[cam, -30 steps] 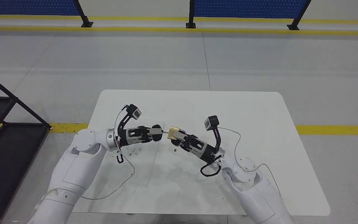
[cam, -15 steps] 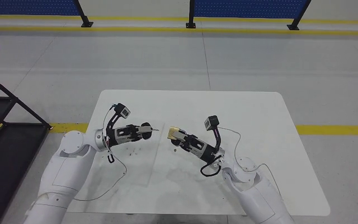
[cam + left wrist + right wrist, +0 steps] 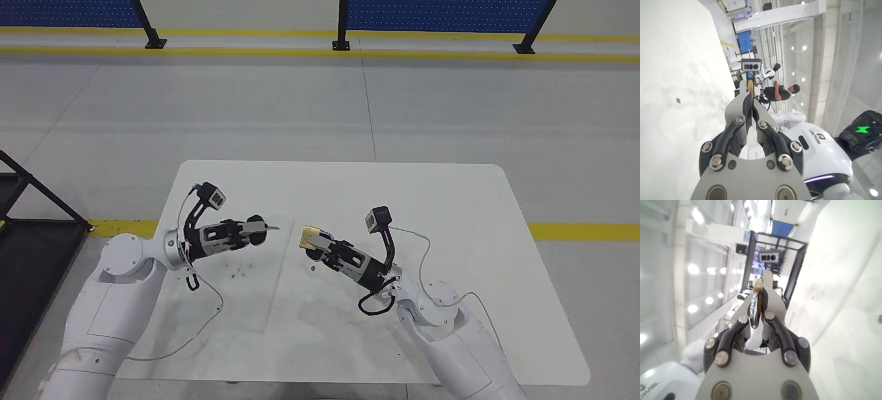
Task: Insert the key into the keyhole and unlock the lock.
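Note:
My left gripper (image 3: 260, 228) hovers over the left-middle of the white table (image 3: 450, 220), shut on a small silver key (image 3: 271, 228) whose tip points right. In the left wrist view the black pads (image 3: 746, 106) press together on the key's thin edge. A short gap to the right, my right gripper (image 3: 322, 245) is shut on a brass padlock (image 3: 311, 236), its body facing the key. The right wrist view shows the padlock's chrome shackle (image 3: 755, 311) between the fingers and its brass body (image 3: 758, 285) sticking out past my right gripper (image 3: 761, 290).
A small brown speck (image 3: 678, 100) lies on the table under the grippers. A black cart (image 3: 20, 260) stands off the table's left side. Bare tabletop stretches to the right and the front.
The left gripper has drawn back to the left with the key, from touching the padlock to a gap away. The right gripper and padlock have stayed put.

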